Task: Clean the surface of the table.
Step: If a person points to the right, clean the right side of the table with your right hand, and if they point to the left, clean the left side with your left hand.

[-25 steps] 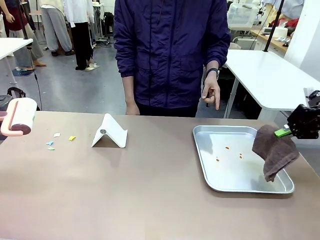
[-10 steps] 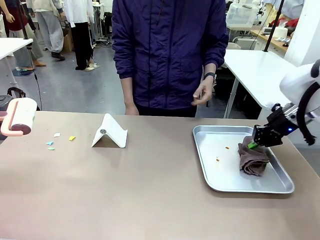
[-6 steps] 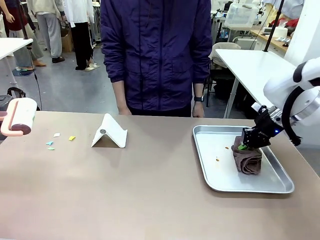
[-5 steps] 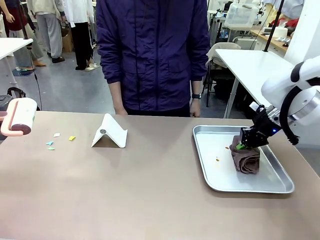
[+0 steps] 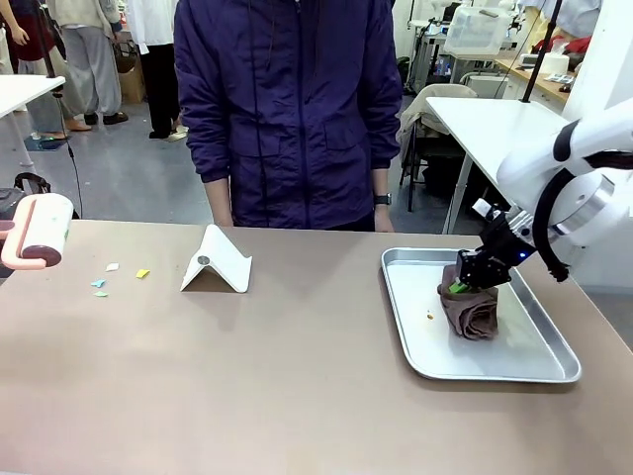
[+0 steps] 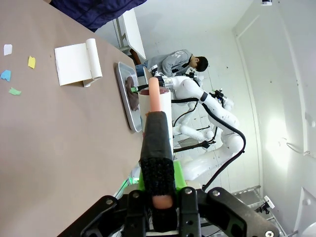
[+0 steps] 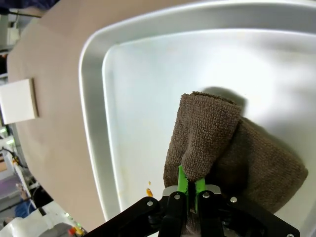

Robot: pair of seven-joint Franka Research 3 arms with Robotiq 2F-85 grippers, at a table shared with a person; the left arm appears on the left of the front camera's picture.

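Nearest us, the table [image 5: 297, 406] spreads its tan top wide, running under and well out to the left of the right pincer [image 5: 458, 287]. That pincer is down inside the tray [image 5: 495, 374], jaws pinched tight on a fold of the brown cloth [image 5: 473, 315]. The cloth bunches on the tray floor right beneath it.

From the right wrist, the green pads [image 7: 181, 180] nip the cloth [image 7: 212, 133] at its crease. An orange crumb [image 7: 149, 190] lies just beside them on the metal, and the table [image 7: 54, 98] shows beyond the tray rim [image 7: 91, 123]. So this pincer is over the tray, with the table top beneath the tray and apart from the cloth.

Left of it, well apart, a white folded stand [image 5: 216, 262] sits on the table. Farther left there's a scatter of coloured paper scraps [image 5: 104, 282].

Out at the far left, the lint roller [image 5: 40, 230] is held up, and the left pincer [image 6: 159, 182] is clamped on its handle, the table [image 6: 49, 123] stretching away below it.

Beyond the far edge, a person [image 5: 287, 109] in a dark jacket stands.
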